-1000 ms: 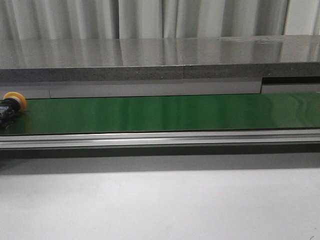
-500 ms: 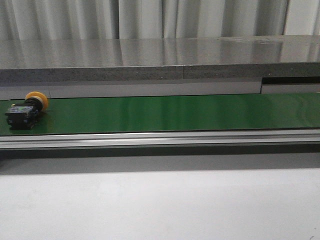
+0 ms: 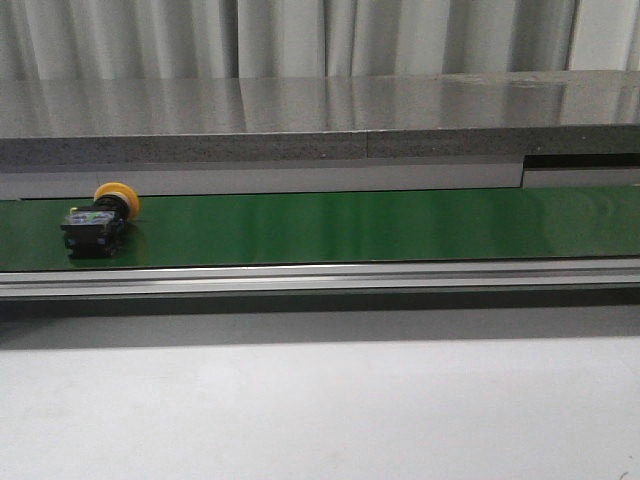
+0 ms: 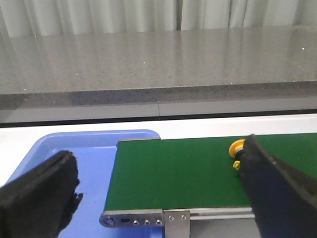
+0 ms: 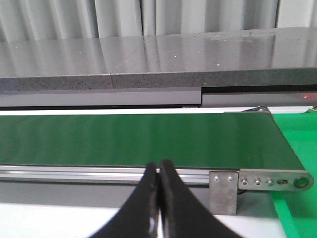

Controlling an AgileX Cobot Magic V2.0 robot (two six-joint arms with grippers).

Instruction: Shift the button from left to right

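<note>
Fingers of the left gripper [image 4: 148, 193] stand wide apart, empty; the right gripper [image 5: 159, 198] is pressed closed on nothing. On the green belt [image 3: 380, 225], the button [image 3: 100, 222] has ridden rightward from its left end, so transport is underway unaided.

A long green conveyor belt [image 3: 380, 225] runs across from side to side, with a shiny metal rail [image 3: 320, 277] along its near edge. Behind it is a gray stone counter [image 3: 300, 115], and behind that hang pale curtains [image 3: 300, 35]. A blue tray [image 4: 69, 153] sits at one end of the belt.
</note>
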